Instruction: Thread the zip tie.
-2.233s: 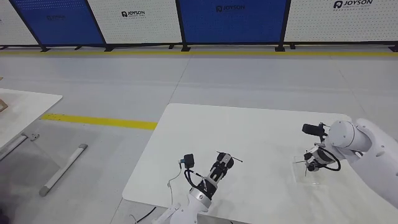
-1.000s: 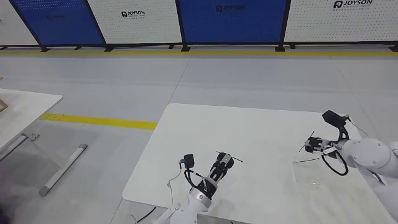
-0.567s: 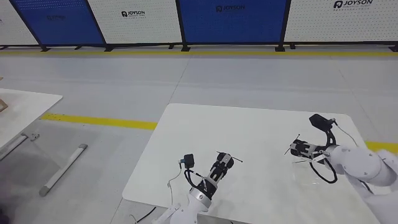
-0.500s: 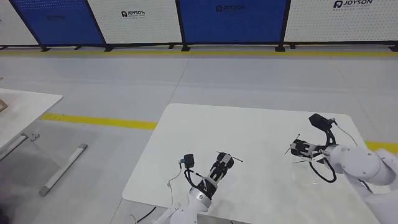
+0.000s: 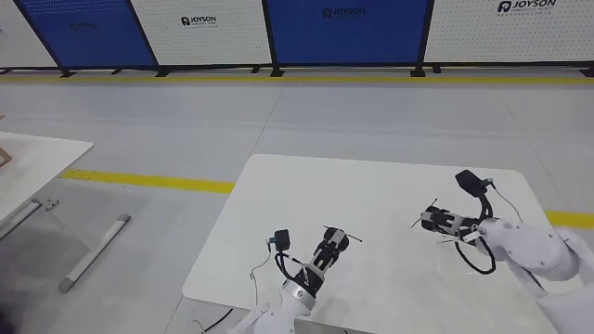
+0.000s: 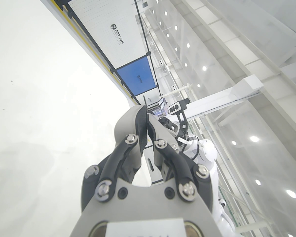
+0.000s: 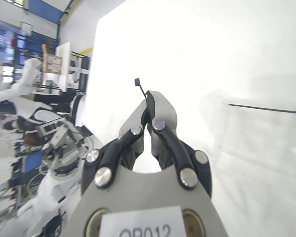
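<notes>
Starting closest in: left gripper (image 5: 339, 237) just inside the near edge of the white table (image 5: 371, 186), fingers pressed together and pinching a thin black strip (image 5: 354, 237) right at the tips. Strip sticking out to both sides of the fingers, lying crosswise to the arm. From the left wrist cam, pads squeezed flat against each other, whole thing tilted upward away from the tabletop.

Bit farther in and well off to the right: right gripper (image 7: 148, 97), also clamped tight, this time on the zip tie (image 7: 140, 87). Only a short bit of the tie poking past the fingertips, ending in the little square head, over the table. Both grippers well apart, nothing threaded yet. On the near side of that gripper, another thin black strand (image 7: 261, 108) against the tabletop, pointed at one end (no telling whether part of the same tie or a separate one, or whether actually resting on the surface).

Past the far table edge: grey floor (image 5: 278, 111), a yellow line (image 5: 148, 181) painted across it, then a row of blue and white pegboard panels (image 5: 348, 14) at the very back
</notes>
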Available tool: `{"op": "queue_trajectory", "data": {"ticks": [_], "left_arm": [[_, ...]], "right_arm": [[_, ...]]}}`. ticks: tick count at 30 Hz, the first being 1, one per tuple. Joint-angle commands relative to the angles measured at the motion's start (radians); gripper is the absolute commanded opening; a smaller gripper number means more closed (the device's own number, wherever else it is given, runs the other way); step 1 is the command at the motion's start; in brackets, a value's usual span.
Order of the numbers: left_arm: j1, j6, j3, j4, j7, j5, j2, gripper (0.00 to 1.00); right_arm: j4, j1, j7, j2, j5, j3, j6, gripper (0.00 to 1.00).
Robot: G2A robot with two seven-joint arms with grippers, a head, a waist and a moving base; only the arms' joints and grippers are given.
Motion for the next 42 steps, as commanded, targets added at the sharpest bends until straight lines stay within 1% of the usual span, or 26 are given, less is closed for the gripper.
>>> {"op": "queue_trajectory", "data": {"ticks": [1, 3, 5, 7, 24, 28, 30, 32, 33, 42], "left_arm": [[0.0, 0.0, 0.0, 0.0, 0.0, 0.0, 0.0, 0.0], [0.0, 0.0, 0.0, 0.0, 0.0, 0.0, 0.0, 0.0], [0.0, 0.0, 0.0, 0.0, 0.0, 0.0, 0.0, 0.0], [0.0, 0.0, 0.0, 0.0, 0.0, 0.0, 0.0, 0.0], [0.0, 0.0, 0.0, 0.0, 0.0, 0.0, 0.0, 0.0], [0.0, 0.0, 0.0, 0.0, 0.0, 0.0, 0.0, 0.0], [0.0, 0.0, 0.0, 0.0, 0.0, 0.0, 0.0, 0.0], [0.0, 0.0, 0.0, 0.0, 0.0, 0.0, 0.0, 0.0], [0.0, 0.0, 0.0, 0.0, 0.0, 0.0, 0.0, 0.0], [0.0, 0.0, 0.0, 0.0, 0.0, 0.0, 0.0, 0.0]], "right_arm": [[-0.031, -0.013, -0.054, -0.008, -0.005, -0.013, 0.016, 0.0], [-0.065, -0.022, -0.098, -0.019, -0.021, -0.033, 0.046, 0.0], [-0.083, -0.019, -0.113, -0.029, -0.042, -0.06, 0.069, 0.0], [-0.07, -0.005, -0.117, -0.043, -0.07, -0.094, 0.076, 0.0], [-0.07, -0.007, -0.121, -0.043, -0.071, -0.094, 0.074, 0.0], [-0.076, -0.032, -0.176, -0.05, -0.053, -0.076, 0.061, 0.0], [-0.086, -0.052, -0.219, -0.053, -0.043, -0.063, 0.048, 0.0], [-0.101, -0.072, -0.26, -0.056, -0.052, -0.058, 0.057, 0.0], [-0.11, -0.08, -0.276, -0.059, -0.066, -0.063, 0.072, 0.0], [-0.11, -0.08, -0.276, -0.059, -0.066, -0.063, 0.072, 0.0]]}}
